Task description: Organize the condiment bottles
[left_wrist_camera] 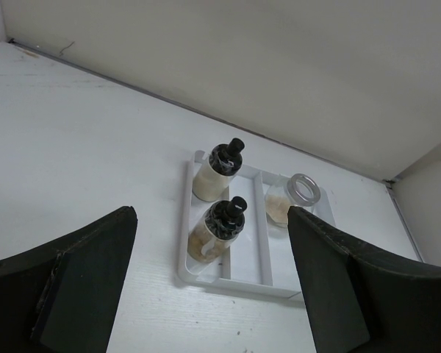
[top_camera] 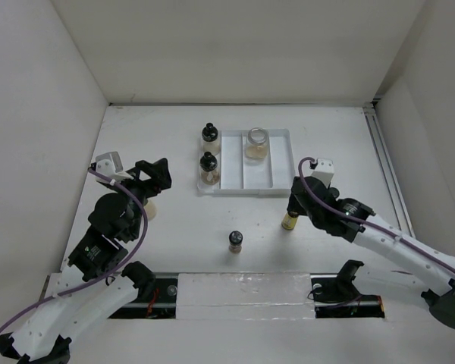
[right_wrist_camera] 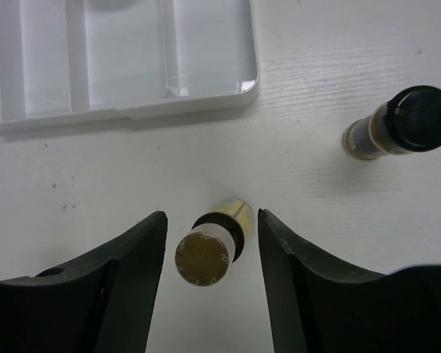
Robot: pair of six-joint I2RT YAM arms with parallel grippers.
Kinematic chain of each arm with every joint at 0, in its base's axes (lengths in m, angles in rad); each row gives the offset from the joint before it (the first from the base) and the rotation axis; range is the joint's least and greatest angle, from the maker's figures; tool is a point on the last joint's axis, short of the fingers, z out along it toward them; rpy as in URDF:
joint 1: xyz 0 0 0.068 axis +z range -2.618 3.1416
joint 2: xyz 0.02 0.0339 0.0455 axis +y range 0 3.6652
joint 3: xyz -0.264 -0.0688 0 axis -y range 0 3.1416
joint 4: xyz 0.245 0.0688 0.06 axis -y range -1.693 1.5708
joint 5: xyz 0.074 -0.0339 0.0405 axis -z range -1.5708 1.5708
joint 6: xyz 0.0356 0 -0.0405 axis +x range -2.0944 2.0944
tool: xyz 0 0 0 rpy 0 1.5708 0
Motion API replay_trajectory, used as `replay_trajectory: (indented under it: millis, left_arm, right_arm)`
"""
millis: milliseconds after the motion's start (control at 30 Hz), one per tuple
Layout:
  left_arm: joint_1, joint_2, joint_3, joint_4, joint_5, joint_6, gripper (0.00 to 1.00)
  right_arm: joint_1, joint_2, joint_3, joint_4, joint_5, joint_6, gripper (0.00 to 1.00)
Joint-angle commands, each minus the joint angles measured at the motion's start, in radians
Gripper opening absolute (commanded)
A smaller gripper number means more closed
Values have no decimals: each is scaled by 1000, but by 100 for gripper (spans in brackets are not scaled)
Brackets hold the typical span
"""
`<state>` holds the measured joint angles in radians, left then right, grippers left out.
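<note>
Near the tray (right_wrist_camera: 206, 101), right end effector (right_wrist_camera: 211, 217) gapes around yellow bottle (right_wrist_camera: 208, 252), contact unclear.

We see a white table (top_camera: 159, 144) with a faint wood grain and a few small specks. A white divided tray (top_camera: 281, 163) sits flat on it toward the far side. In front of the tray, a slim yellow-amber bottle (top_camera: 290, 221) stands upright near the tray's right corner. A small dark bottle (top_camera: 236, 241) with a black cap stands apart from it, closer to us. At the left we make out a pale object (top_camera: 150, 210), half hidden, which we cannot identify.
</note>
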<state>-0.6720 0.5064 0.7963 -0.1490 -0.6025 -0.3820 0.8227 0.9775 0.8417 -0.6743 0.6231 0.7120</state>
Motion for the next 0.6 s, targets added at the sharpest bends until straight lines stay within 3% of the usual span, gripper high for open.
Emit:
replay_trajectory:
  millis: [0,300,433,567]
  left_arm:
    - [2,-8,9,45,6,12,79]
    - [2,1,9,45,6,12,79]
    - [2,1,9,45,15,12,79]
    - [2,1,9,45,15,12,79]
  right_arm:
    - [27,-11,-6,4,-39,27,58]
    - [27,18,-44,13,-59,37,52]
    - [27,18,-44,27,-16,12,35]
    - [59,9,29,35,13,-32,29]
